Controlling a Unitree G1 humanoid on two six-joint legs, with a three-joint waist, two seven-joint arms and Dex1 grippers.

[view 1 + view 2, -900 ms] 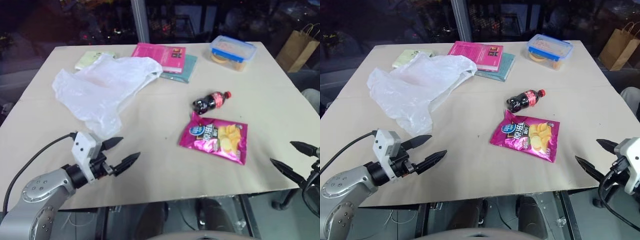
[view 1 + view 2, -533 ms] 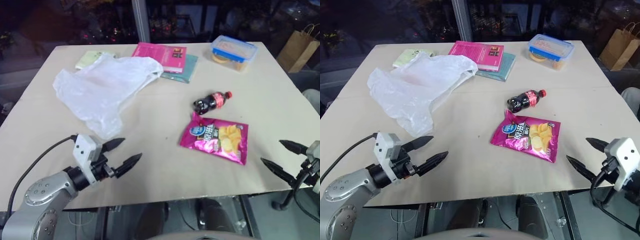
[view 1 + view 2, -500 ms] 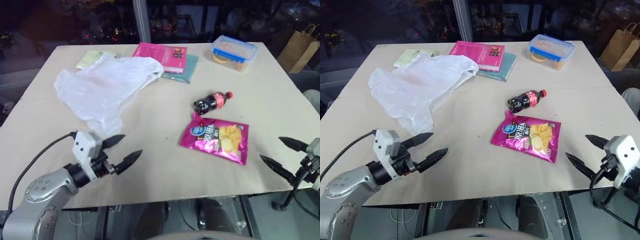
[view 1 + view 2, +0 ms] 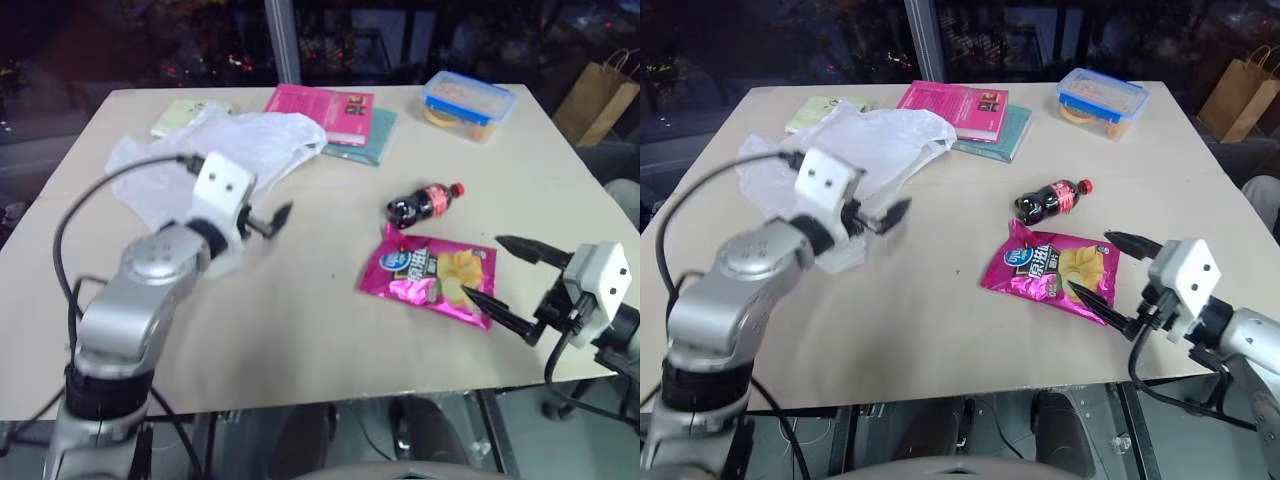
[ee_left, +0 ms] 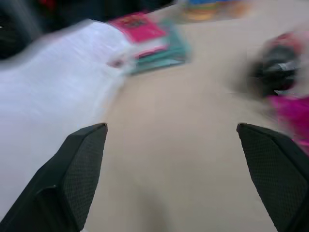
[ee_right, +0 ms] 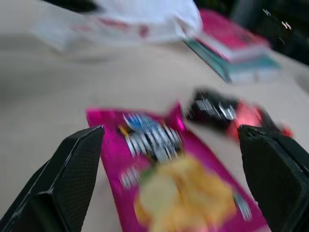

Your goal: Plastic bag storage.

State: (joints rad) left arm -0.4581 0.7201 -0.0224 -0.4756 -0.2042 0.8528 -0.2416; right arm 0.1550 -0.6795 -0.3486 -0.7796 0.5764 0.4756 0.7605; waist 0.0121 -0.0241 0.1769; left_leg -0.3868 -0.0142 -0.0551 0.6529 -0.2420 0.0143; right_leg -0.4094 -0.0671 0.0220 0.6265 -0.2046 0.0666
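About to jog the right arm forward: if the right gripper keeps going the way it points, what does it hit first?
Most likely the pink chips packet, lying ahead of and below the open fingers of the right gripper; the cola bottle lies just beyond. Height above the table is unclear.

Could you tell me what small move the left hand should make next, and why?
Probably ease the left hand down onto the plastic bag and close. Its fingers stand open above the bag's near edge, holding nothing, and the bag lies loose on the table.
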